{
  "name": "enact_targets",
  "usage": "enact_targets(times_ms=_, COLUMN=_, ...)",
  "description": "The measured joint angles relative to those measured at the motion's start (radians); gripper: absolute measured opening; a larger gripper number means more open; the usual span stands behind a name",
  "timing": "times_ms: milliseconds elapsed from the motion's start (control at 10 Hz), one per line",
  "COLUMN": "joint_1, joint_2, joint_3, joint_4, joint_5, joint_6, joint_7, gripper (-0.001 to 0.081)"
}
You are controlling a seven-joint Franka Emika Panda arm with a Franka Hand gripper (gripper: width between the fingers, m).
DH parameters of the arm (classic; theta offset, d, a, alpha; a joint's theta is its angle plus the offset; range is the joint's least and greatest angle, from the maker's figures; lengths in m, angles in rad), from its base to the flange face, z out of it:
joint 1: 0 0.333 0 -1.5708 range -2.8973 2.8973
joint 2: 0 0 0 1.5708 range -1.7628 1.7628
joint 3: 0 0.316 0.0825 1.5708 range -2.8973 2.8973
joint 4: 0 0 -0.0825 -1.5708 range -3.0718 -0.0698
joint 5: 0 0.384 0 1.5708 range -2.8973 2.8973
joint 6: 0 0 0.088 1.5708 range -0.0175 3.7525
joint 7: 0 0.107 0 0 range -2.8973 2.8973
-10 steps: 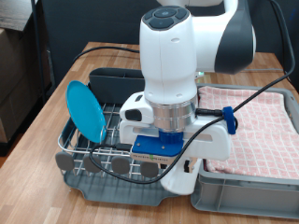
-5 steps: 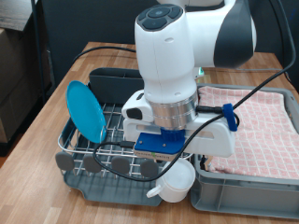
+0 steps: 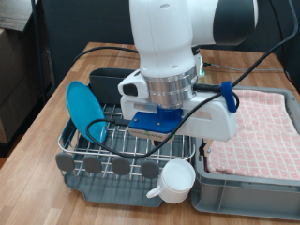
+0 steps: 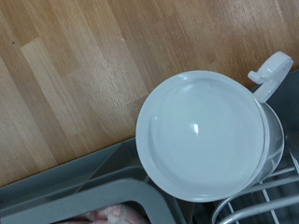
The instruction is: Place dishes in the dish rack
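With the blue plate (image 3: 86, 112) and white mug (image 3: 174, 181) already in the dish rack (image 3: 112, 150), the gripper sits above the mug, its fingers' state hidden.

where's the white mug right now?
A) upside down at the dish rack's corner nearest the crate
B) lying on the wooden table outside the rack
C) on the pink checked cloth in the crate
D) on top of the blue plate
A: the white mug sits upside down, base up, at the dish rack corner beside the grey crate, while the blue plate leans at the far end.

Upright plate (image 3: 86, 113) and upside-down mug (image 3: 174, 180) flanking open rack (image 3: 122, 143) middle.
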Motion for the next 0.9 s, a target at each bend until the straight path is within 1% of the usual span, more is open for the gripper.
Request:
enact_targets(times_ms=200, joint_1=0.009, joint_2=-0.05, joint_3=-0.006, joint_4=-0.002, joint_5=-0.021, joint_6=-0.036, joint_7=0.033, gripper=0.0803)
enact_targets(times_ms=300, joint_1=0.013, joint_2=-0.073, joint_3=-0.006, joint_4=-0.004, joint_5=-0.027, joint_6=-0.038, joint_7=0.04, gripper=0.0803)
enact_targets(times_ms=400, joint_1=0.017, joint_2=-0.09, joint_3=-0.006, joint_4=-0.028, joint_5=-0.035, joint_6=-0.024, joint_7=0.044, gripper=0.0803)
enact_targets(times_ms=700, joint_1=0.021, joint_2=-0.089, joint_3=-0.005, joint_4=-0.023, joint_5=-0.051, joint_6=-0.023, joint_7=0.044, gripper=0.0803)
enact_targets(times_ms=900, joint_1=0.044, joint_2=-0.088, joint_3=-0.004, joint_4=-0.005, joint_5=-0.099, joint_6=-0.045, joint_7=0.065, gripper=0.0803)
